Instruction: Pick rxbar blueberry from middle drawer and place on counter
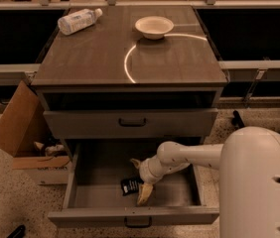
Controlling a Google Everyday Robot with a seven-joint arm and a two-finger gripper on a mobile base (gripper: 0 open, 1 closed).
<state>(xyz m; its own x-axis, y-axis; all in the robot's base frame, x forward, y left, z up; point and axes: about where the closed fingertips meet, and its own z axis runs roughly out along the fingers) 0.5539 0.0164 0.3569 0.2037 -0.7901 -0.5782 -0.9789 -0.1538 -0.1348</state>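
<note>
Below the counter's (175,66) front edge, the gripper (139,180) gapes wide in the middle drawer (96,175), straddling the rxbar blueberry (129,186), not yet clasping it.

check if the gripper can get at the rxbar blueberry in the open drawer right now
Probably yes. The gripper is down inside the pulled-out middle drawer, its fingers spread right beside the rxbar blueberry. Nothing else lies on the drawer floor between them.

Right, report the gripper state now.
Gripper: open, down in the middle drawer, fingers spread next to the rxbar blueberry, holding nothing.
</note>
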